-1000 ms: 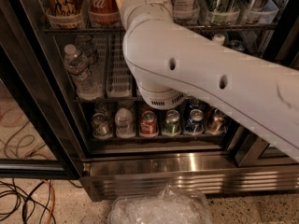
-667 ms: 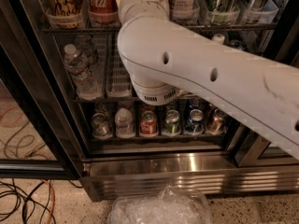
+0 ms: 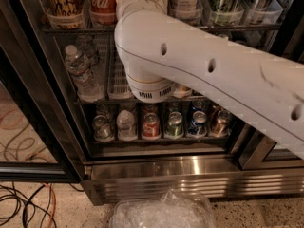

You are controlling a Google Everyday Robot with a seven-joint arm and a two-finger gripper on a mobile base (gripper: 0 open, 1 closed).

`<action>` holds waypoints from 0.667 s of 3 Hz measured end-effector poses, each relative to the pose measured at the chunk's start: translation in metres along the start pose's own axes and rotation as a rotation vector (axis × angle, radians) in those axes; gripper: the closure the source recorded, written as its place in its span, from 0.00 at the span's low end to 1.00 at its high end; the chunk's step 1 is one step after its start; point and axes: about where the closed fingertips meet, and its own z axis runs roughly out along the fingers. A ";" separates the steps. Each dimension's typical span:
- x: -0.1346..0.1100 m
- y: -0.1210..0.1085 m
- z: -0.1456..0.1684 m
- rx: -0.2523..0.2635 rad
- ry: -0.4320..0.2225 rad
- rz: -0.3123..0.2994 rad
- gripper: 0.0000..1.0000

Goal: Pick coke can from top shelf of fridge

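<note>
Coke can (image 3: pixel 102 0) stands upright in the frame's upper left, just left of the wrist (image 3: pixel 141 1), whose gripper is cut off above, so I cannot tell its opening.

The arm (image 3: pixel 213 80) has edged slightly left, its hand hidden behind it up by the top shelf (image 3: pixel 237 27).

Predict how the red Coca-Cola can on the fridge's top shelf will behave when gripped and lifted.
The coke can looks like smooth metal, so it may slip in a light grip. Standing upright in a clear lane tray, it probably resists tipping sideways. The gripper is out of view beyond the arm.
</note>
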 end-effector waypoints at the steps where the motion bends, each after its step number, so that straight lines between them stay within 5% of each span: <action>1: 0.000 0.000 0.000 0.000 0.000 0.000 0.70; 2: -0.011 0.001 -0.005 -0.018 -0.027 0.010 0.93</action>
